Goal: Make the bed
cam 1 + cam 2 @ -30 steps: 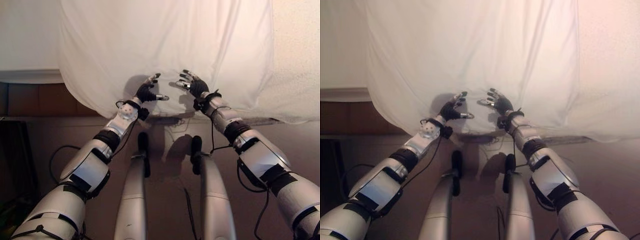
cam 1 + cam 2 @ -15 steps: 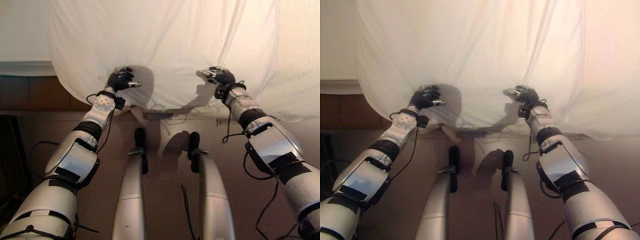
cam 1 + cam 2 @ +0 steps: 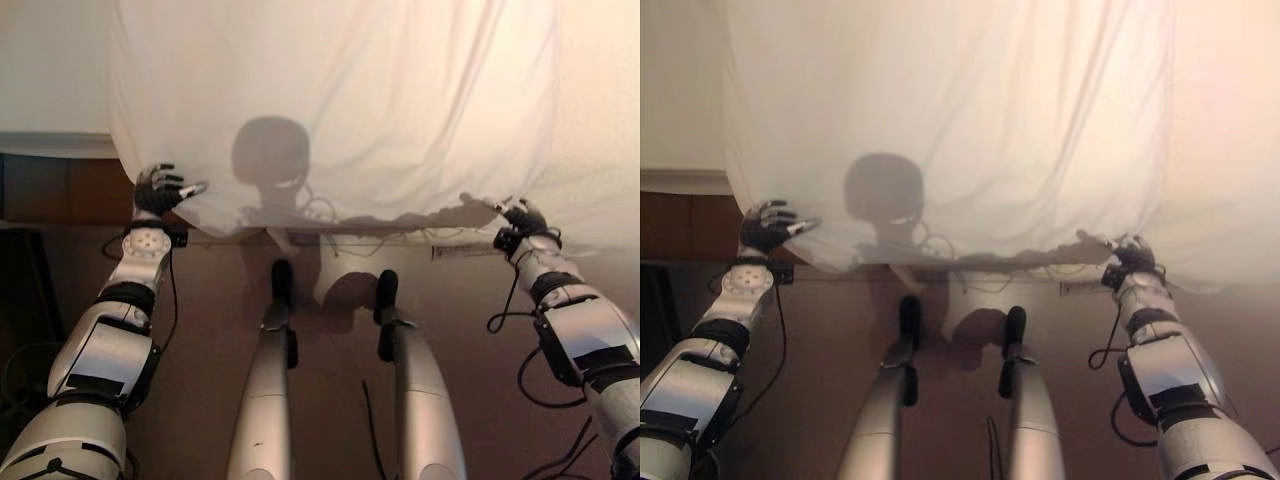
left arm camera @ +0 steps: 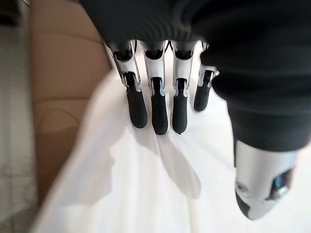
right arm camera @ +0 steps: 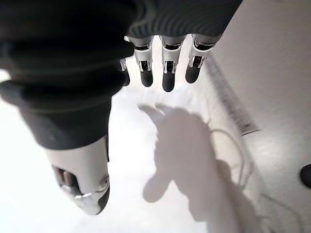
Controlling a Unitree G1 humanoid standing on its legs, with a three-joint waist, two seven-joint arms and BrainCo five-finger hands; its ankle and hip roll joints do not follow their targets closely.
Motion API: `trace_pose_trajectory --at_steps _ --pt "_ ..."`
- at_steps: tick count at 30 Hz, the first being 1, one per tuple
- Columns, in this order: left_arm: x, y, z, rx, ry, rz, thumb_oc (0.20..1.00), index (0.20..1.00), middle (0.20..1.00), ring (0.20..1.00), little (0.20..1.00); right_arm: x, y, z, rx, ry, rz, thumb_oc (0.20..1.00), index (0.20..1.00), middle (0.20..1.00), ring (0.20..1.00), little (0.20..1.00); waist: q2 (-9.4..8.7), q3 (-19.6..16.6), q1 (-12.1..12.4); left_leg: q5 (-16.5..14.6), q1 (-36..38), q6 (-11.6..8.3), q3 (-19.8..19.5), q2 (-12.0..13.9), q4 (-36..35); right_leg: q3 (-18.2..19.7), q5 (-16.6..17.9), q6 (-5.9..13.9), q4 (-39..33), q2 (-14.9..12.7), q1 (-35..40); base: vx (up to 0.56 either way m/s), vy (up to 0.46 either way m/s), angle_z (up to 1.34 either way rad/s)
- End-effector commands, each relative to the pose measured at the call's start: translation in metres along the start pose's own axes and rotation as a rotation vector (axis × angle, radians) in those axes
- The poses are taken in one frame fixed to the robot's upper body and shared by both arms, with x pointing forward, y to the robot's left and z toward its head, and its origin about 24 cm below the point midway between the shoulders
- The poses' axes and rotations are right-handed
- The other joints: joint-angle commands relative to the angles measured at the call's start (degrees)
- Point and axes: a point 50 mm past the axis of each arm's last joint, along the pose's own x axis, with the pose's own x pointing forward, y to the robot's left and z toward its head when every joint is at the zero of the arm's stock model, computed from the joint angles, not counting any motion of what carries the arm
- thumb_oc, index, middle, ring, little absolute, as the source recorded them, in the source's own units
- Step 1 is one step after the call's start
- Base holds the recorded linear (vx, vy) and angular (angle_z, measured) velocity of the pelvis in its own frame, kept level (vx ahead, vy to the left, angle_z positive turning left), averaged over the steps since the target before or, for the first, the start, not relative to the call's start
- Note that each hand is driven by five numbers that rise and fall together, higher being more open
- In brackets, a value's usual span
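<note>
A white sheet hangs over the near edge of the bed, its lower hem sagging just above the floor. My left hand lies at the sheet's lower left corner, fingers straight on the cloth and thumb held apart, as the left wrist view shows with the fingers resting on the white sheet. My right hand sits at the hem's right end, and its fingers are likewise straight over the sheet. Neither hand grips a fold.
The brown padded bed side shows left of the sheet under a white mattress. A textured white cover lies to the right. A pale strip runs along the bed's base, and a dark object stands at the far left.
Both hands have slid apart from the middle of the hem to its outer ends, the left going left and the right going right. The sheet now hangs wider and flatter.
</note>
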Motion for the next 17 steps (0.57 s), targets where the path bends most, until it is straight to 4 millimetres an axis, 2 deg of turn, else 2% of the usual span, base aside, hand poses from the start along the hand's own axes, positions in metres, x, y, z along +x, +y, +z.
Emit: trace_pose_trajectory --at_steps 1,4,5,6,7,8,9,10,11,12,13,14,15,17 --pt "-0.023 -0.010 -0.051 -0.021 0.176 0.001 1.000 1.000 1.000 1.000 1.000 -0.003 -0.022 -0.029 0.042 0.011 -0.058 1.000 1.000 1.000 1.000 1.000 1.31 -3.6 1.7 -0.3 3.8 -2.15 0.2 -0.4 -3.8 0.3 7.3 4.27 -13.8 -1.6 7.2 0.09 -0.064 0.02" --pt "-0.060 -0.032 -0.101 0.006 0.315 -0.121 1.000 1.000 1.000 1.000 1.000 -0.019 -0.019 -0.090 -0.043 0.122 0.012 1.000 1.000 1.000 1.000 1.000 0.95 -6.6 1.4 0.9 9.7 -2.03 0.4 0.2 -8.9 0.1 9.1 4.63 -18.8 -0.8 12.8 0.10 -0.044 -0.02" --pt "-0.061 -0.031 -0.102 0.008 0.318 -0.122 1.000 1.000 1.000 1.000 1.000 -0.019 -0.019 -0.092 -0.046 0.125 0.011 1.000 1.000 1.000 1.000 1.000 0.97 -6.6 1.4 1.0 10.2 -2.03 0.4 0.2 -9.3 0.1 9.3 4.63 -19.3 -0.8 13.4 0.10 -0.026 -0.06" --pt "-0.088 -0.047 -0.127 0.046 0.399 -0.224 1.000 1.000 1.000 1.000 1.000 -0.032 -0.021 -0.125 -0.084 0.198 0.040 1.000 1.000 1.000 1.000 1.000 0.75 -8.6 1.2 1.5 12.9 -2.14 0.7 0.7 -11.2 0.2 10.2 4.86 -21.8 -0.3 15.9 0.09 -0.017 -0.08" --pt "-0.102 -0.056 -0.139 0.040 0.448 -0.261 1.000 1.000 1.000 1.000 1.000 -0.040 -0.019 -0.143 -0.108 0.244 0.050 1.000 1.000 1.000 1.000 1.000 0.74 -9.7 1.1 1.8 14.8 -2.24 1.0 1.0 -13.1 0.3 10.7 5.04 -23.4 0.1 17.5 0.11 -0.021 -0.12" --pt "-0.113 -0.062 -0.148 0.042 0.484 -0.294 1.000 1.000 1.000 1.000 1.000 -0.046 -0.019 -0.154 -0.105 0.274 0.056 1.000 1.000 1.000 1.000 1.000 0.73 -10.7 1.1 1.9 15.8 -2.23 1.2 1.2 -13.6 0.6 11.0 5.12 -24.7 0.2 18.7 0.06 -0.007 -0.11" --pt "-0.114 -0.062 -0.148 0.042 0.485 -0.295 1.000 1.000 1.000 1.000 1.000 -0.046 -0.020 -0.155 -0.106 0.275 0.056 1.000 1.000 1.000 1.000 1.000 0.73 -10.8 1.1 1.8 15.9 -2.24 1.2 1.2 -13.6 0.6 11.1 5.12 -24.8 0.2 18.8 0.03 -0.011 -0.10" --pt "-0.129 -0.073 -0.159 0.050 0.538 -0.366 1.000 1.000 1.000 1.000 1.000 -0.053 -0.020 -0.169 -0.134 0.315 0.067 1.000 1.000 1.000 1.000 1.000 0.69 -11.9 0.8 1.5 16.7 -2.53 1.3 1.6 -13.6 1.1 11.2 5.28 -25.4 0.3 19.5 0.04 -0.006 -0.06" --pt "-0.155 -0.087 -0.172 0.033 0.620 -0.440 1.000 1.000 1.000 1.000 1.000 -0.066 -0.023 -0.190 -0.163 0.380 0.078 1.000 1.000 1.000 1.000 1.000 0.81 -14.3 0.4 1.0 18.3 -2.36 1.5 2.0 -13.6 1.7 10.8 5.26 -25.4 0.4 20.8 0.06 0.000 -0.05" --pt "-0.166 -0.095 -0.177 0.038 0.644 -0.485 1.000 1.000 1.000 1.000 1.000 -0.072 -0.022 -0.200 -0.202 0.402 0.101 1.000 1.000 1.000 1.000 1.000 0.98 -15.2 0.2 0.9 19.6 -2.24 1.8 2.2 -13.6 2.0 10.9 5.16 -25.4 0.5 21.8 0.06 0.006 -0.06" --pt "-0.166 -0.095 -0.177 0.038 0.644 -0.485 1.000 1.000 1.000 1.000 1.000 -0.072 -0.022 -0.200 -0.202 0.403 0.101 1.000 1.000 1.000 1.000 1.000 0.99 -15.2 0.2 0.9 19.7 -2.25 1.9 2.2 -13.6 2.0 10.9 5.16 -25.4 0.6 21.9 0.06 0.023 -0.11" --pt "-0.180 -0.104 -0.182 0.033 0.680 -0.541 1.000 1.000 1.000 1.000 1.000 -0.080 -0.023 -0.211 -0.234 0.437 0.126 1.000 1.000 1.000 1.000 1.000 1.23 -16.3 -0.1 0.7 21.1 -2.12 2.3 2.5 -13.6 2.1 10.6 4.99 -25.4 0.6 23.3 0.10 0.036 -0.20" --pt "-0.204 -0.115 -0.190 0.027 0.730 -0.608 1.000 1.000 1.000 1.000 1.000 -0.093 -0.029 -0.229 -0.305 0.490 0.161 1.000 1.000 1.000 1.000 1.000 1.68 -18.3 -0.4 0.1 23.5 -1.90 2.6 2.6 -13.6 2.4 10.1 4.91 -25.4 0.6 25.6 0.14 0.047 -0.19" --pt "-0.221 -0.127 -0.192 0.047 0.759 -0.679 1.000 1.000 1.000 1.000 1.000 -0.108 -0.026 -0.246 -0.380 0.552 0.241 1.000 1.000 1.000 1.000 1.000 1.99 -20.5 -0.7 -0.7 25.8 -1.64 2.8 2.8 -13.6 2.6 9.3 4.84 -25.4 0.5 27.6 0.11 0.027 -0.09"
